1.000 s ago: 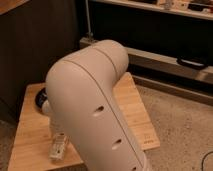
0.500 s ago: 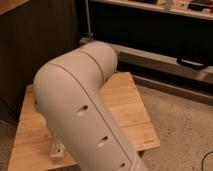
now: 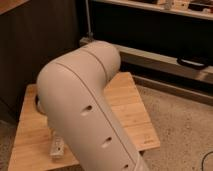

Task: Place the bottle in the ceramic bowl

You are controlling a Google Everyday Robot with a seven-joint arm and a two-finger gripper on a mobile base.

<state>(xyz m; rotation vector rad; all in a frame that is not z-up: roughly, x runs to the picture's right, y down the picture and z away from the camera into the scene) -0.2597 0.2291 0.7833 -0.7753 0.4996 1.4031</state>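
A small white bottle [image 3: 57, 148] lies on the wooden table [image 3: 125, 107] near its front left, half covered by my arm's big white link [image 3: 82, 115]. At the table's left edge, a dark sliver of the ceramic bowl [image 3: 36, 103] peeks out from behind the same link. My gripper is hidden behind the arm, somewhere over the left part of the table. It is shut, and what it touches or holds cannot be seen.
The light wooden table stands on a speckled floor [image 3: 185, 130]. Behind it runs a dark shelf unit [image 3: 150, 35] with a metal lower rail. A dark wall panel [image 3: 35, 45] stands at the back left.
The arm's white link has swung left and toward the camera, covering more of the table's left side. The bowl, partly visible one second ago, is almost hidden.
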